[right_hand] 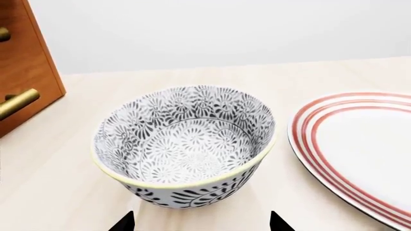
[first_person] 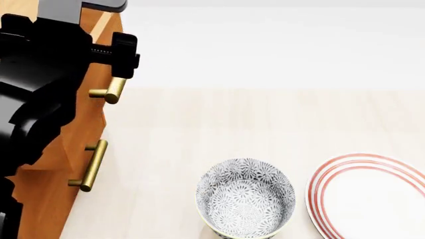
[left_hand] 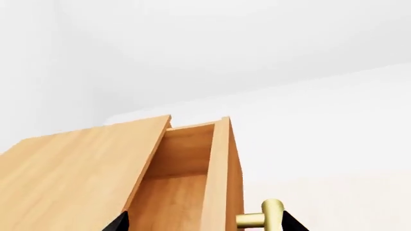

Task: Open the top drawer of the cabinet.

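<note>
Only the left wrist view shows the top drawer (left_hand: 192,168) pulled out – left gripper (left_hand: 204,222) open around its front; right gripper (right_hand: 200,222) spread near the bowl (right_hand: 186,144).

Head camera looks steeply down; wrist cameras sit low and close — the right one shares the bowl (right_hand: 185,147) with it.

In the head view, most of the cabinet (first_person: 63,149) at the left edge of the frame is covered by the black left arm (first_person: 40,74), and the top drawer's handle (first_person: 113,89) is seen only at its lower end, the rest being hidden behind the left gripper (first_person: 123,57); whether the jaws are clamped on it cannot be told. The red-striped plate (first_person: 371,194) is cut off at the lower right, and the patterned bowl (first_person: 246,201) at the bottom edge. In the left wrist view, the top drawer (left_hand: 186,163) is cropped at the bottom.
</note>
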